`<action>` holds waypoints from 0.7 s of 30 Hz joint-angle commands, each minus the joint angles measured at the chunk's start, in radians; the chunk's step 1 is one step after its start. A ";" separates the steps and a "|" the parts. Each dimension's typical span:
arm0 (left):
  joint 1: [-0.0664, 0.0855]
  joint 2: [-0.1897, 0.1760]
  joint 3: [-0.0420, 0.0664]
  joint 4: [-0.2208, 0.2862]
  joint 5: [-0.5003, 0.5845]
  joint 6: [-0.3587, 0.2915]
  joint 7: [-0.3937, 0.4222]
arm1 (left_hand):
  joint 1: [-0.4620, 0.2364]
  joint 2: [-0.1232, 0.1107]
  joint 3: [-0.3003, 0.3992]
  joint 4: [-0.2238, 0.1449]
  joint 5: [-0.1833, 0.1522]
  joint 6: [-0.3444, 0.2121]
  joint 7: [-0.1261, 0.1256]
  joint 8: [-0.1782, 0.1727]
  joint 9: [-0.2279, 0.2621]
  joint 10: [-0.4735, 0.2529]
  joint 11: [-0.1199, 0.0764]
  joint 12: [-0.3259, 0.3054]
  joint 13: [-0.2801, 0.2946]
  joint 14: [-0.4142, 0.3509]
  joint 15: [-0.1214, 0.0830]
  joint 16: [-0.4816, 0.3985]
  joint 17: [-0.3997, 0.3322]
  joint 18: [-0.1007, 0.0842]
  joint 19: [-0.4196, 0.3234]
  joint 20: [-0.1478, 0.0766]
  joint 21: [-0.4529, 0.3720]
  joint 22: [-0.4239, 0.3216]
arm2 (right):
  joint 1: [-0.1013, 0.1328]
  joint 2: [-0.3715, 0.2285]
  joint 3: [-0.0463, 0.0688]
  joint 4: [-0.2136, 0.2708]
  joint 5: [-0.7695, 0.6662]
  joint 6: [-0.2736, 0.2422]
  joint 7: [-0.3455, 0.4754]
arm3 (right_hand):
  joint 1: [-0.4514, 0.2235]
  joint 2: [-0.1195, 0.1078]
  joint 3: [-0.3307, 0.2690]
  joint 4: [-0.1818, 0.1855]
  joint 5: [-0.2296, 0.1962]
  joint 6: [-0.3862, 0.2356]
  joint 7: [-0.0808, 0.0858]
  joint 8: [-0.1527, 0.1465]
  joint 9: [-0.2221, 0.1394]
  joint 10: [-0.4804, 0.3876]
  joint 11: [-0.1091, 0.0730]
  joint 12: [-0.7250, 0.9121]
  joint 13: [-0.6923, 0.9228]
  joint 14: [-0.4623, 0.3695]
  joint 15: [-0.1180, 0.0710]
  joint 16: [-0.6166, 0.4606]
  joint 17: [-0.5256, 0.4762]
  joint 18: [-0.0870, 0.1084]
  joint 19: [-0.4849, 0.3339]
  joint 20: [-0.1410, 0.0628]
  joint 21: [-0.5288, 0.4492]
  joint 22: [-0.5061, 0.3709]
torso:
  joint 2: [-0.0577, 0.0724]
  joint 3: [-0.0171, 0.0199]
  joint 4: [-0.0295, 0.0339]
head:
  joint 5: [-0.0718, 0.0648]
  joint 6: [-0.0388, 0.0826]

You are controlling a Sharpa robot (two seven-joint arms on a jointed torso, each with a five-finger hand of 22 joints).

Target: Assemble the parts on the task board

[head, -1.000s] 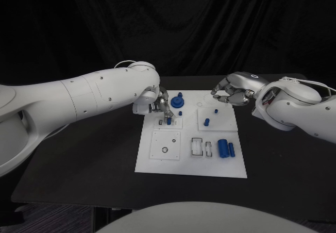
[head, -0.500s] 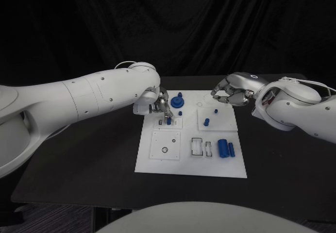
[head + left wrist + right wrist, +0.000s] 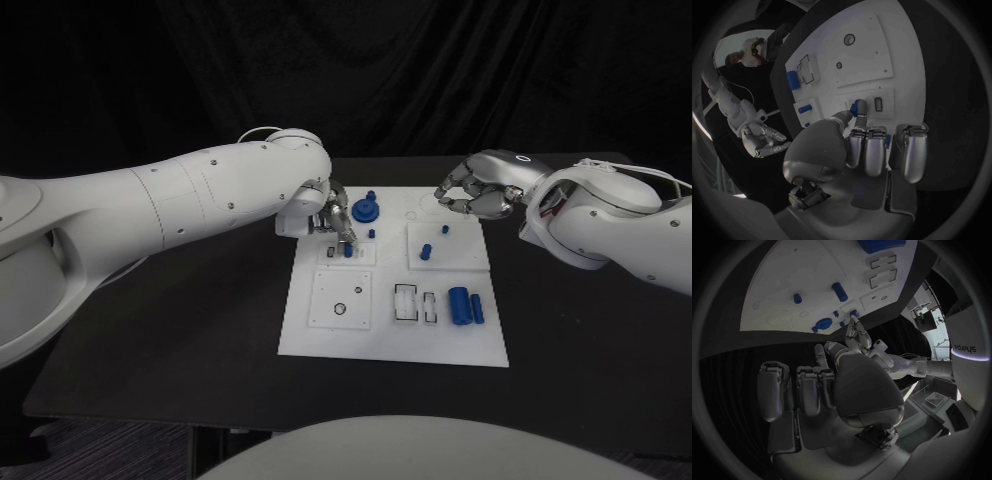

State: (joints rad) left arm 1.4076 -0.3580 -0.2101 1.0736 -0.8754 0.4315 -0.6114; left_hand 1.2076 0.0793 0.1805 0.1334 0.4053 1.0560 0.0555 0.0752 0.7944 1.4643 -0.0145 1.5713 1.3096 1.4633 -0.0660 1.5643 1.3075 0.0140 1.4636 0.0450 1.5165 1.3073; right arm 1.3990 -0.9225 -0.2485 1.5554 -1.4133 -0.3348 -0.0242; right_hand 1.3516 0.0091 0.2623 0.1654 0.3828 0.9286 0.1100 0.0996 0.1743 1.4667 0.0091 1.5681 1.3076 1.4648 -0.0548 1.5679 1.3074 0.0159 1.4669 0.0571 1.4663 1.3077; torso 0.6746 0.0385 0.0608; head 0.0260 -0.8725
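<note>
The white task board (image 3: 325, 335) lies in the middle of the black table. My left hand (image 3: 326, 213) hovers over its far left corner, and its fingertips (image 3: 851, 115) pinch a small blue part (image 3: 858, 107) beside a rectangular slot (image 3: 877, 103). My right hand (image 3: 475, 193) hangs over the board's far right corner with its fingers (image 3: 808, 388) curled in on nothing. On the board stand a blue round knob (image 3: 368, 209), a short blue peg (image 3: 372, 233), another peg (image 3: 446, 229) and a blue block (image 3: 427, 252). Two blue cylinders (image 3: 460, 305) lie near the right edge.
Black table (image 3: 173, 330) surrounds the board on all sides, with free room to its left and front. My bulky left arm (image 3: 159, 210) crosses the table's left half. Empty slots (image 3: 408, 302) and a round hole (image 3: 340, 308) sit in the board's near half.
My right hand's fingers have stayed curled as they were. The left hand and the parts on the board have stayed put.
</note>
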 commanded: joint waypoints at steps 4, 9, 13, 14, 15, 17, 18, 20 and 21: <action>-0.005 -0.002 -0.001 0.000 0.005 0.028 0.003 | -0.031 -0.028 0.079 -0.039 0.026 0.009 0.000 0.009 0.002 0.106 -0.004 -0.001 0.261 0.108 -0.002 0.006 0.263 0.003 0.074 -0.002 -0.007 0.238 | -0.002 -0.001 0.001 -0.001 -0.002 0.013 -0.017 | -0.005 0.000 0.007 -0.001 0.004 0.005 0.000 -0.002 -0.001 0.104 0.007 0.003 0.263 0.106 0.008 0.003 0.263 0.013 0.044 0.007 -0.005 0.224 | 0.000 0.0000 0.0006 | 0.004 0.000; -0.005 -0.006 -0.001 0.004 0.005 0.031 0.004 | -0.048 -0.038 0.113 -0.056 0.031 0.008 0.000 0.011 0.004 0.106 -0.003 -0.001 0.261 0.108 -0.002 0.006 0.263 0.003 0.074 -0.002 -0.007 0.238 | -0.003 0.000 0.001 -0.002 -0.002 0.016 -0.018 | -0.005 0.000 0.007 -0.002 0.004 0.006 0.000 -0.002 -0.001 0.104 0.007 0.003 0.263 0.106 0.008 0.003 0.263 0.014 0.043 0.007 -0.005 0.224 | 0.000 0.0005 0.0006 | 0.004 0.000; -0.006 -0.010 -0.001 0.009 0.005 0.023 0.007 | -0.066 -0.046 0.147 -0.074 0.039 0.007 0.001 0.014 0.008 0.106 -0.003 -0.001 0.261 0.108 -0.002 0.006 0.263 0.003 0.074 -0.001 -0.008 0.239 | -0.003 0.000 0.001 -0.002 -0.002 0.017 -0.020 | -0.005 0.000 0.007 -0.002 0.004 0.006 0.000 -0.002 -0.001 0.104 0.007 0.003 0.263 0.106 0.008 0.003 0.263 0.014 0.043 0.007 -0.005 0.224 | 0.000 -0.0001 0.0004 | 0.005 0.000; -0.006 -0.012 -0.001 0.011 0.005 0.018 0.010 | -0.071 -0.049 0.160 -0.082 0.045 0.007 0.001 0.016 0.009 0.106 -0.003 -0.001 0.261 0.108 -0.002 0.006 0.263 0.003 0.074 -0.001 -0.008 0.239 | -0.003 0.000 0.001 -0.002 -0.002 0.018 -0.021 | -0.005 0.000 0.007 -0.002 0.004 0.006 0.000 -0.002 -0.001 0.104 0.007 0.003 0.263 0.106 0.008 0.003 0.263 0.014 0.043 0.007 -0.005 0.224 | 0.000 0.0001 0.0001 | 0.005 0.000; -0.006 -0.013 -0.001 0.012 0.005 0.013 0.013 | -0.077 -0.053 0.174 -0.092 0.051 0.006 0.001 0.017 0.011 0.106 -0.003 -0.001 0.261 0.108 -0.001 0.006 0.263 0.003 0.074 -0.001 -0.008 0.239 | -0.003 0.000 0.001 -0.002 -0.002 0.018 -0.021 | -0.005 0.000 0.007 -0.002 0.004 0.006 0.000 -0.002 -0.001 0.104 0.007 0.003 0.263 0.106 0.008 0.003 0.263 0.014 0.043 0.007 -0.005 0.224 | 0.001 0.0001 0.0000 | 0.005 0.000; -0.006 -0.017 -0.001 0.015 0.005 0.000 0.022 | -0.083 -0.057 0.191 -0.103 0.059 0.007 0.001 0.020 0.014 0.106 -0.003 -0.001 0.261 0.108 -0.001 0.006 0.263 0.003 0.074 -0.001 -0.008 0.239 | -0.003 0.000 0.001 -0.002 -0.002 0.019 -0.022 | -0.005 0.000 0.007 -0.002 0.004 0.006 0.000 -0.002 -0.001 0.104 0.007 0.003 0.263 0.106 0.008 0.003 0.263 0.014 0.043 0.007 -0.005 0.224 | 0.001 0.0000 0.0003 | 0.006 0.000; -0.006 -0.019 -0.001 0.018 0.005 -0.010 0.028 | -0.086 -0.058 0.198 -0.109 0.062 0.007 0.001 0.021 0.016 0.106 -0.003 -0.001 0.261 0.108 -0.001 0.006 0.263 0.003 0.074 -0.001 -0.009 0.239 | -0.003 0.000 0.001 -0.002 -0.002 0.019 -0.022 | -0.005 0.000 0.008 -0.002 0.004 0.008 0.000 -0.002 -0.001 0.104 0.006 0.003 0.263 0.106 0.008 0.003 0.263 0.014 0.042 0.007 -0.007 0.224 | 0.001 -0.0002 0.0007 | 0.005 0.000; -0.006 -0.022 -0.001 0.022 0.005 -0.025 0.038 | -0.093 -0.063 0.224 -0.127 0.076 0.006 0.002 0.025 0.021 0.106 -0.002 -0.001 0.261 0.108 -0.001 0.006 0.263 0.004 0.072 -0.001 -0.012 0.238 | -0.003 -0.001 0.001 -0.003 -0.002 0.020 -0.023 | -0.005 0.000 0.008 -0.002 0.004 0.008 0.000 -0.002 -0.001 0.104 0.006 0.003 0.263 0.106 0.008 0.003 0.263 0.014 0.042 0.007 -0.007 0.224 | 0.001 0.0002 0.0008 | 0.005 0.000; -0.006 -0.025 -0.001 0.025 0.005 -0.034 0.045 | -0.097 -0.065 0.232 -0.132 0.078 0.006 0.002 0.026 0.022 0.106 -0.002 -0.001 0.261 0.108 -0.001 0.006 0.263 0.004 0.072 -0.001 -0.012 0.239 | -0.004 -0.001 0.001 -0.003 -0.002 0.021 -0.024 | -0.005 0.000 0.008 -0.002 0.004 0.008 0.000 -0.002 -0.001 0.104 0.006 0.003 0.263 0.106 0.008 0.003 0.263 0.014 0.042 0.007 -0.007 0.224 | 0.001 0.0002 0.0007 | 0.005 0.000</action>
State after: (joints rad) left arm 1.4063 -0.3818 -0.2095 1.0928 -0.8748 0.4203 -0.5991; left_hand 1.1204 0.0112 0.3816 0.0260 0.4795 1.0603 0.0593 0.0952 0.8163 1.4644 -0.0144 1.5713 1.3097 1.4633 -0.0660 1.5643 1.3075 0.0139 1.4636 0.0449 1.5085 1.3073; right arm 1.3979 -0.9224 -0.2485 1.5531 -1.4133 -0.3216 -0.0265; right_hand 1.3516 0.0091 0.2650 0.1627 0.3828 0.9285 0.1100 0.0996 0.1743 1.4667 0.0091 1.5681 1.3075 1.4648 -0.0548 1.5679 1.3074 0.0159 1.4669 0.0572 1.4663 1.3075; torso 0.6751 0.0386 0.0613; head 0.0314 -0.8725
